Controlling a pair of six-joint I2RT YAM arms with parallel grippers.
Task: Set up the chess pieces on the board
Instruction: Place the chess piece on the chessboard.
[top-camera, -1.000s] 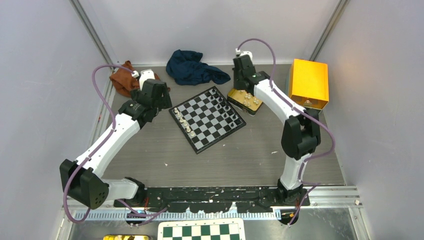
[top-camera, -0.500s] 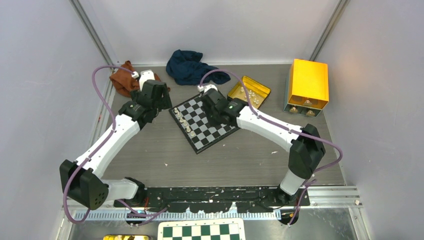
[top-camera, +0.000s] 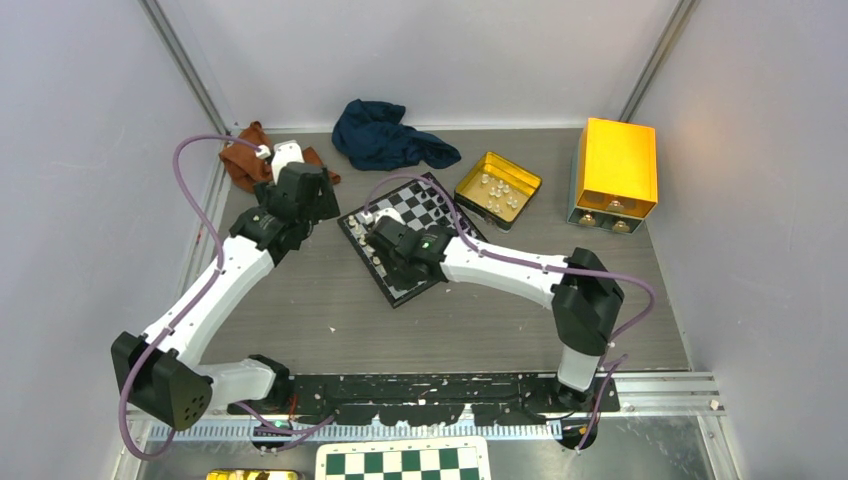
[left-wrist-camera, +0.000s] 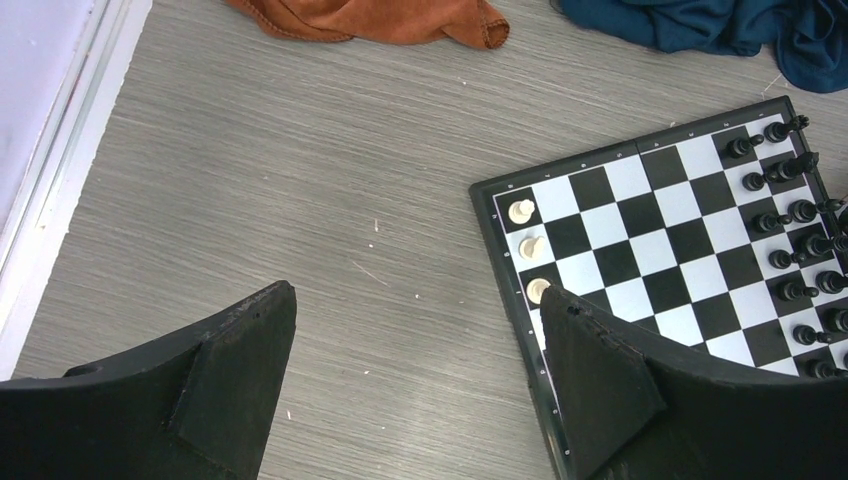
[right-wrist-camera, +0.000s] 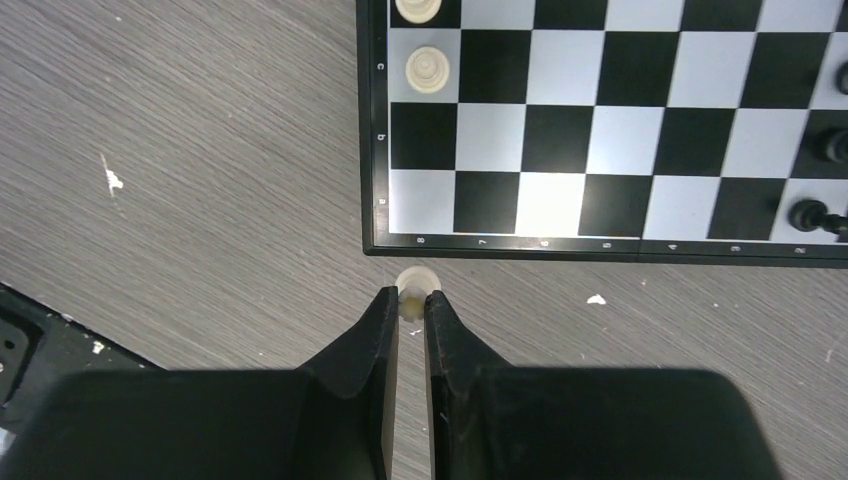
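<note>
A cream-white piece (right-wrist-camera: 416, 283) is pinched between the tips of my right gripper (right-wrist-camera: 410, 303). The jaws are clamped on it and it pokes out just past them, so I can see it as I carry it. It hangs over the board (right-wrist-camera: 560, 130), above the squares near its front corner. Two white pieces (right-wrist-camera: 425, 68) stand in the edge row next to empty corner squares, so I judge this one belongs there. The black pieces (left-wrist-camera: 790, 215) line the opposite side. My left gripper (left-wrist-camera: 420, 295) hovers beside the board's white edge, jaws wide apart and holding nothing, which I judge leaves the right arm room. The gold tin (top-camera: 497, 188) beyond the board holds more pale pieces.
</note>
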